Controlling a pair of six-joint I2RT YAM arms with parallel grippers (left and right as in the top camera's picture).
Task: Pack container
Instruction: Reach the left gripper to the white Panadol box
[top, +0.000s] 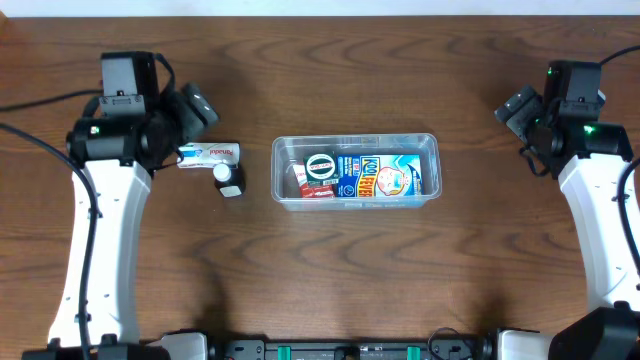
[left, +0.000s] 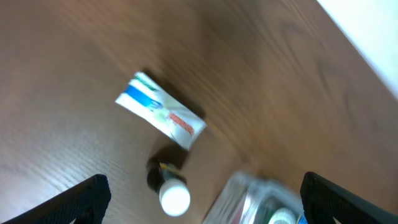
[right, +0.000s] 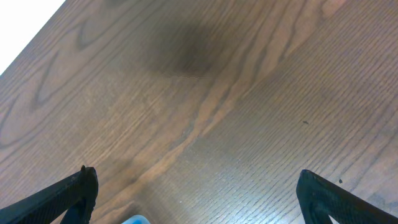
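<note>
The clear plastic container (top: 356, 198) sits mid-table and holds a blue-and-white packet (top: 383, 176), a round green-lidded tin (top: 320, 166) and a red box (top: 312, 189). Left of it lie a white Panadol box (top: 210, 154) and a small dark bottle with a white cap (top: 229, 180). My left gripper (top: 196, 108) is open and empty, above and just left of the box and bottle. The left wrist view shows the box (left: 161, 111), the bottle (left: 168, 186) and a container corner (left: 249, 196) between its fingers (left: 202, 202). My right gripper (top: 519, 107) is open and empty at the far right (right: 196, 196).
The brown wooden table (top: 330, 280) carries nothing else. A pale strip runs along the table's far edge (top: 320, 6). A small blue scrap shows at the bottom of the right wrist view (right: 134, 220).
</note>
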